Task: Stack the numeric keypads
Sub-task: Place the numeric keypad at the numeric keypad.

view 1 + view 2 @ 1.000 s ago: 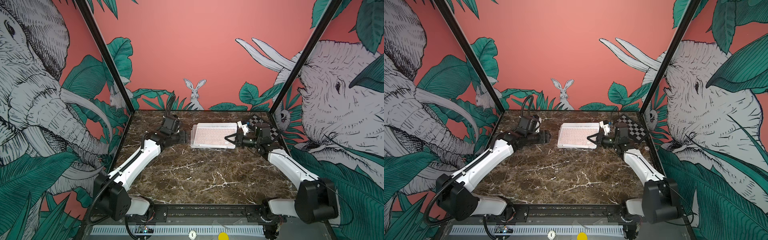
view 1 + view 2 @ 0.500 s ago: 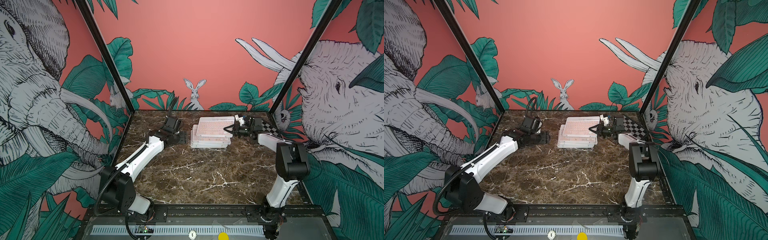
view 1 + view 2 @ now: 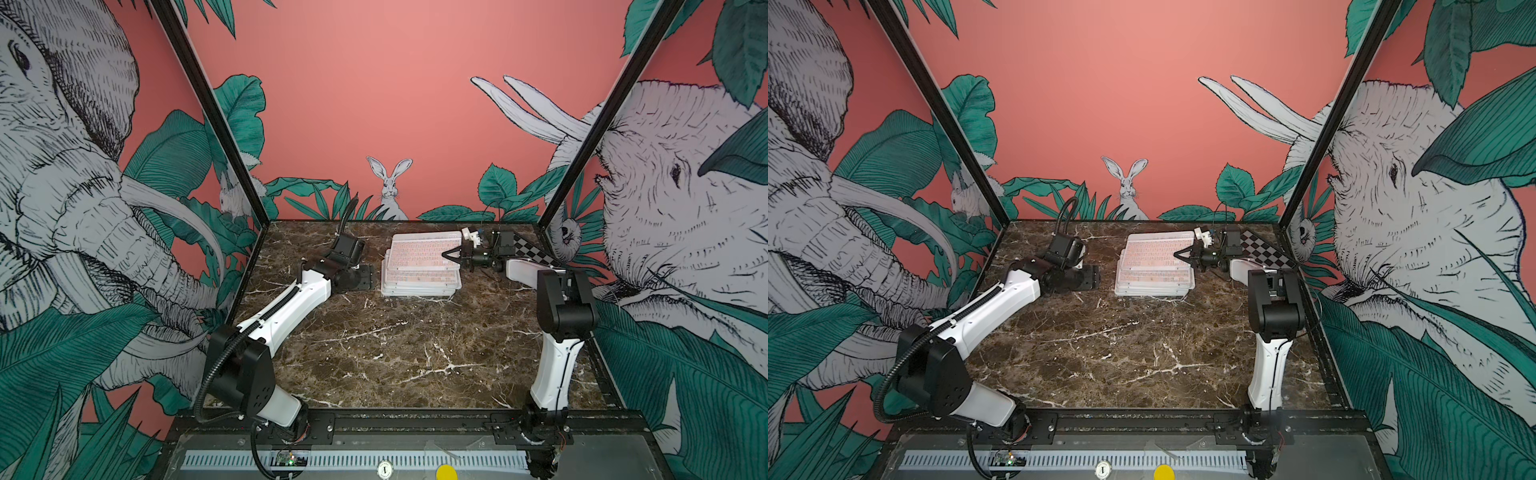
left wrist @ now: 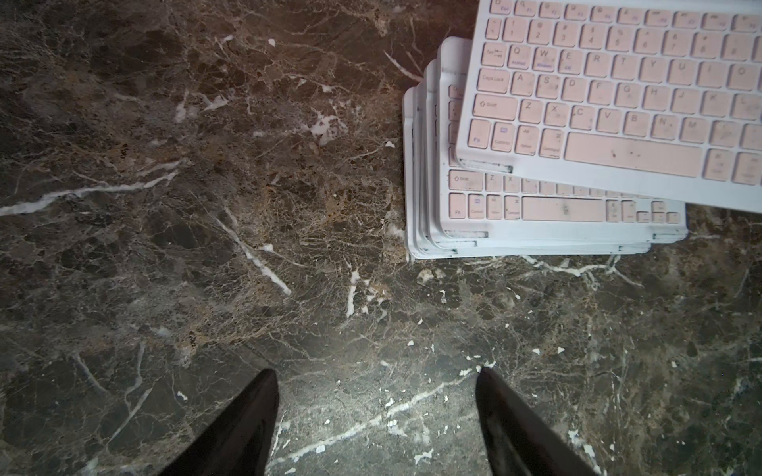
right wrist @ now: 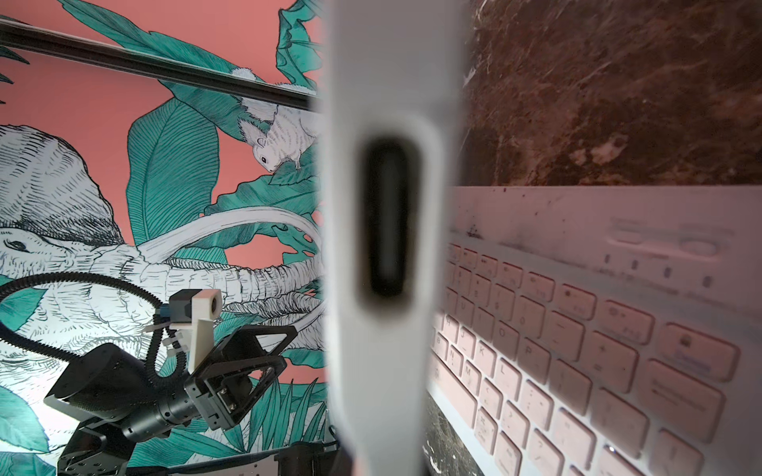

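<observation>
Whereas it was held higher a second ago, the top pink-keyed keypad has been lowered and shifted rearward over the stack of keypads, pinched at its edge by the closed right gripper. Realignment is judged needed before release. The left gripper is held open, empty, over the marble tabletop.

Salmon-pink walls, printed with grey elephants, green leaves and a white rabbit. Black posts at the far corners. Dark brown, white-veined marble counter. Checkered board at far right. Evenly lit.
</observation>
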Robot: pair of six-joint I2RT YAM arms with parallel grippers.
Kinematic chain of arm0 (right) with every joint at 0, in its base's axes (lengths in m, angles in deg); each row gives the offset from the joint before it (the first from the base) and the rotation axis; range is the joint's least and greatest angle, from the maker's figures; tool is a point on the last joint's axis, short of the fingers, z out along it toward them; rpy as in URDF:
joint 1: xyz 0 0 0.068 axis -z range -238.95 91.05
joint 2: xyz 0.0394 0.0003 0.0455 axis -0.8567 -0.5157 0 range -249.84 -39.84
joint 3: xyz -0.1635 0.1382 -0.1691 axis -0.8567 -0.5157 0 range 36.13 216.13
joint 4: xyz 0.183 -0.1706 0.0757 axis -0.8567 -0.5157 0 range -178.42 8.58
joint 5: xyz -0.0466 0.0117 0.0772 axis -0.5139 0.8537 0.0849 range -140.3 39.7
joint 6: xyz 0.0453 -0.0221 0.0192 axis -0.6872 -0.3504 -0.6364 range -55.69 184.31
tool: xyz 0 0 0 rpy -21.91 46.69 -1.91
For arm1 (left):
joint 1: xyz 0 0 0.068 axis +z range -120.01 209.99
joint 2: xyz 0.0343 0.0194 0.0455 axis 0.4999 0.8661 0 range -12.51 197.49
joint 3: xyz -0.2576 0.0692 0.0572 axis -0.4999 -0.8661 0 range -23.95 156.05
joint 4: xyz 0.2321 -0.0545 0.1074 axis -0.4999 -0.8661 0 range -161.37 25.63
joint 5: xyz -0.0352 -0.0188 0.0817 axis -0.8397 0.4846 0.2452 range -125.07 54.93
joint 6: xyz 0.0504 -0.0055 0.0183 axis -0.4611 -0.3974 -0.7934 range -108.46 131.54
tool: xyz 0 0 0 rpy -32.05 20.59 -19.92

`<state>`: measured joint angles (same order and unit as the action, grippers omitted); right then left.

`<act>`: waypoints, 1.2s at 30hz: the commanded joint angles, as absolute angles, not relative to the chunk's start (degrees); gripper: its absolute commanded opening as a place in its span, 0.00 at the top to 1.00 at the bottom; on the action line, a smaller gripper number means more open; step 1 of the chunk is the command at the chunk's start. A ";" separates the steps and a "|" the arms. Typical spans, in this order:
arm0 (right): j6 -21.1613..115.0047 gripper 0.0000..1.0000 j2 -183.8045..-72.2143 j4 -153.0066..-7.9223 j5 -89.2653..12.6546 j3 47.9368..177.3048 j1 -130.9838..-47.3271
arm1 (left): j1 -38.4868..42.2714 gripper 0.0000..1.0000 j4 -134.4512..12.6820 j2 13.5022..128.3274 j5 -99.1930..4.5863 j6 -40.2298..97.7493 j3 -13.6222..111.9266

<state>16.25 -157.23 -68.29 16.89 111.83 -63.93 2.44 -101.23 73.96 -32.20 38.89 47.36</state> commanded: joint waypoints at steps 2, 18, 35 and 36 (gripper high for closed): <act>16.71 1.00 -157.57 -65.72 21.39 112.97 -64.12 | 2.74 0.23 -102.27 74.21 -32.13 38.90 48.45; 21.36 1.00 -161.43 -75.26 20.92 115.36 -64.08 | 2.75 0.23 -101.99 74.32 -33.05 39.22 47.24; 30.73 0.68 -161.20 -91.06 13.25 119.78 -63.98 | 2.72 0.23 -101.13 74.06 -34.01 39.38 46.06; 32.31 0.68 -161.15 -93.27 12.38 120.41 -64.04 | 2.70 0.23 -100.97 73.97 -34.15 39.42 45.84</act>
